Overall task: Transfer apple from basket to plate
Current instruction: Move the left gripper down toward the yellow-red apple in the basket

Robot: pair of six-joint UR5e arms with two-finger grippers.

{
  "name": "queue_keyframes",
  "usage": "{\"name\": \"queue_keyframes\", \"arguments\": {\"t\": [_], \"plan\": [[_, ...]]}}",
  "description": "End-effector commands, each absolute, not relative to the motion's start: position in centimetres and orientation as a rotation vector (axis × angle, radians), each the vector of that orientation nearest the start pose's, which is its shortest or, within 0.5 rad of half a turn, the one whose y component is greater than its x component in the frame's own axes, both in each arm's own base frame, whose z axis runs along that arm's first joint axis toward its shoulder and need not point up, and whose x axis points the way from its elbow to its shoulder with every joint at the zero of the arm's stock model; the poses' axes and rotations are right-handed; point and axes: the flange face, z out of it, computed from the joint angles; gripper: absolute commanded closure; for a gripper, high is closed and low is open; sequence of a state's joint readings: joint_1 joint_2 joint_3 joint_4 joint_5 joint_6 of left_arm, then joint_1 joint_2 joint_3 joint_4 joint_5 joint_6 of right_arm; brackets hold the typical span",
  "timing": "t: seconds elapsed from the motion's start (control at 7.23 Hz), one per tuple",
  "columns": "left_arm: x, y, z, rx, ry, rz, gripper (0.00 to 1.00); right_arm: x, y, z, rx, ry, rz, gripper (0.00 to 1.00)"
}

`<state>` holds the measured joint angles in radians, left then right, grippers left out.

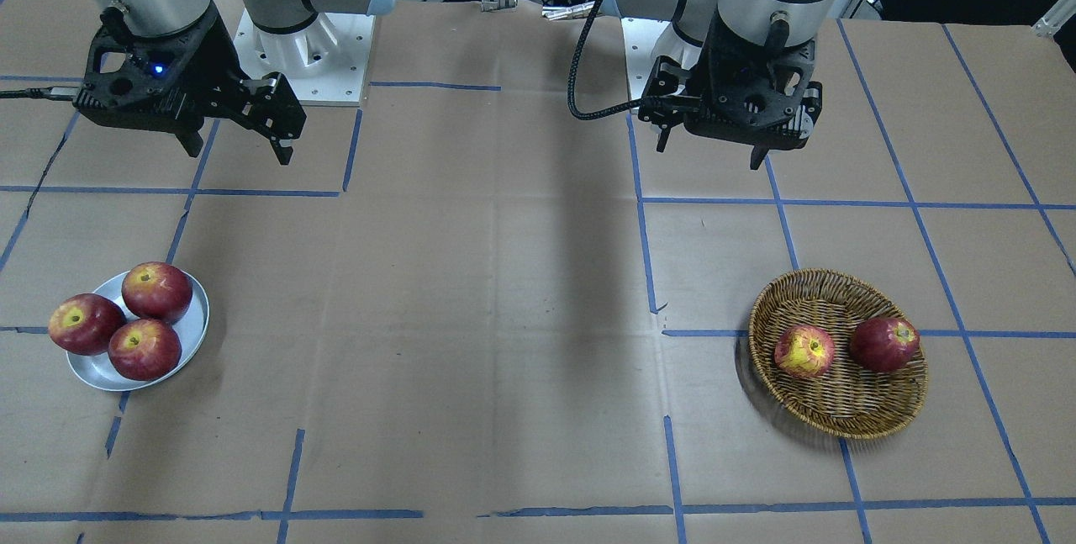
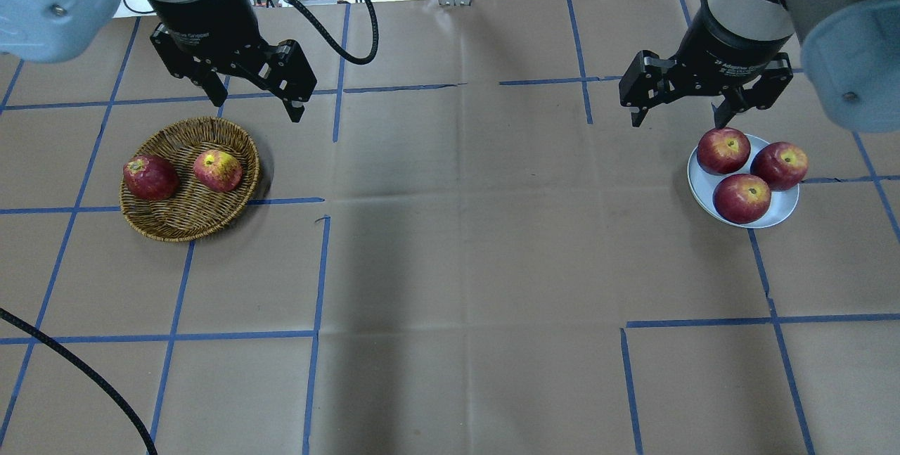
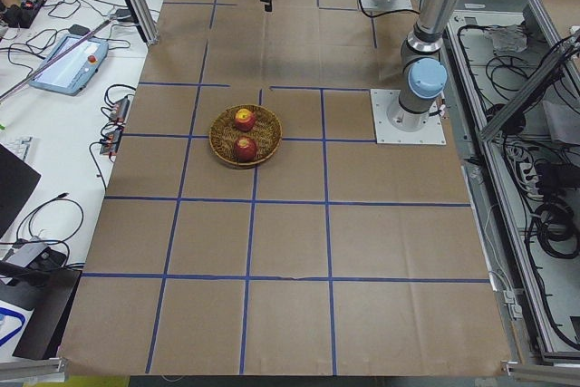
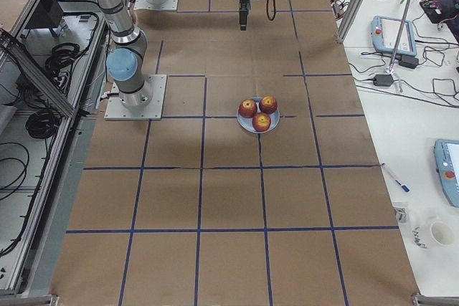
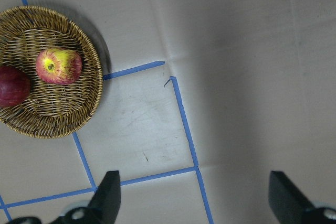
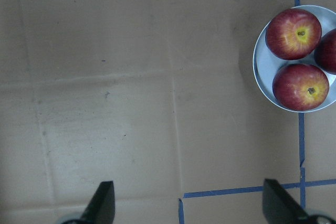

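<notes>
The yellow-and-red apple [image 2: 218, 170] lies in the wicker basket [image 2: 190, 233] on the table's left side; it also shows in the front view [image 1: 804, 351] and the left wrist view [image 5: 59, 66]. The silver plate [image 2: 782, 212] on the right side holds three red apples. My left gripper [image 2: 256, 107] is open and empty, raised just beyond the basket's far right edge. My right gripper [image 2: 678, 123] is open and empty, raised just beyond the plate's far left edge. In the wrist views the basket [image 5: 97, 77] and the plate [image 6: 262, 72] lie off to the side of the fingers.
A dark-red apple [image 2: 150, 177] lies in the basket beside the yellow one. Red apples [image 2: 724, 150], [image 2: 779, 165], [image 2: 742, 198] fill most of the plate. Brown paper with blue tape lines covers the table [image 2: 457, 265]. A black cable [image 2: 77, 367] crosses the near left corner.
</notes>
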<state>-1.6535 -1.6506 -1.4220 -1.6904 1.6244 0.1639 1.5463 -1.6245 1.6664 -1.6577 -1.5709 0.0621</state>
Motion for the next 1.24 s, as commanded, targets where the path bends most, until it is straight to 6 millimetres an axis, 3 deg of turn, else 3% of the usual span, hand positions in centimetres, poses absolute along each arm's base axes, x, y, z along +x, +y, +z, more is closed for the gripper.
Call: {"name": "queue_keyframes", "arguments": {"t": [0.0,0.28,0.41,0.55,0.69,1.11], "plan": [[-16.9,-50.6,51.1,0.373,3.065,0.077,0.01,12.2,-47.6,47.6,0.135,3.137,-0.072,0.00],[-16.6,-50.1,51.8,0.376,3.054,0.061,0.01,12.2,-47.6,47.5,0.137,3.139,-0.068,0.00],[-15.7,-51.0,50.7,0.399,3.059,0.091,0.01,12.1,-47.6,47.6,0.135,3.139,-0.070,0.00],[-12.4,-52.0,49.6,0.482,3.058,0.124,0.01,12.2,-47.6,47.5,0.135,3.137,-0.067,0.00],[-8.9,-52.9,47.4,0.485,3.071,0.124,0.01,12.2,-47.6,47.5,0.135,3.137,-0.067,0.00],[-1.9,-55.3,35.7,0.591,3.071,0.119,0.01,12.2,-47.6,47.5,0.135,3.139,-0.068,0.00]]}}
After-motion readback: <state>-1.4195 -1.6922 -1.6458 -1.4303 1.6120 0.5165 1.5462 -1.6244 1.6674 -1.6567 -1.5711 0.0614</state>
